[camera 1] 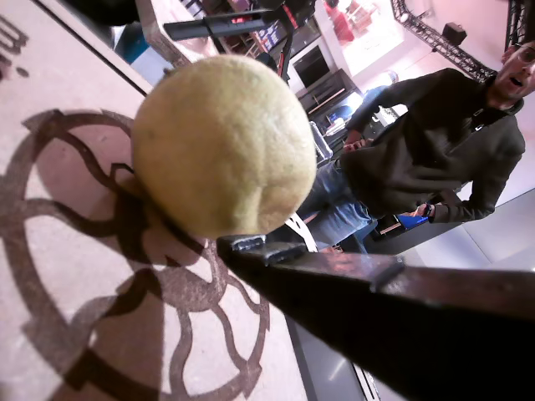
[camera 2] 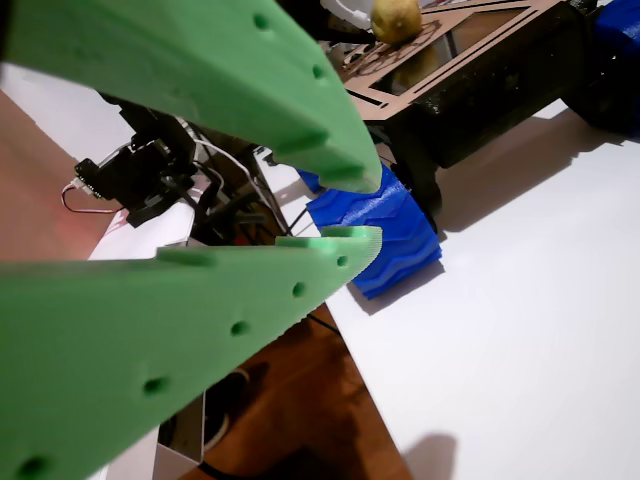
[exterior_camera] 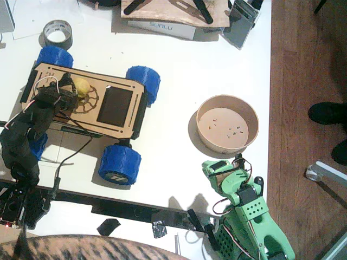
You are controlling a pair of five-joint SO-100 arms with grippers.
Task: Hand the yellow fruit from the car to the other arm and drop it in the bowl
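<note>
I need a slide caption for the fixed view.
Black left gripper at the yellow fruit on the car.

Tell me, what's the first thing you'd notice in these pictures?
The flat light-wood car with chunky blue wheels fills the table's left side, with a small dull-yellow fruit sitting on its round emblem beside the black arm's gripper. To the right stands an empty round tan bowl, with the bright green arm below it.

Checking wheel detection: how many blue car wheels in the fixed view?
3 clearly: rear-left, rear-right, front-right. A blue sliver behind the black arm is likely the fourth.
</note>
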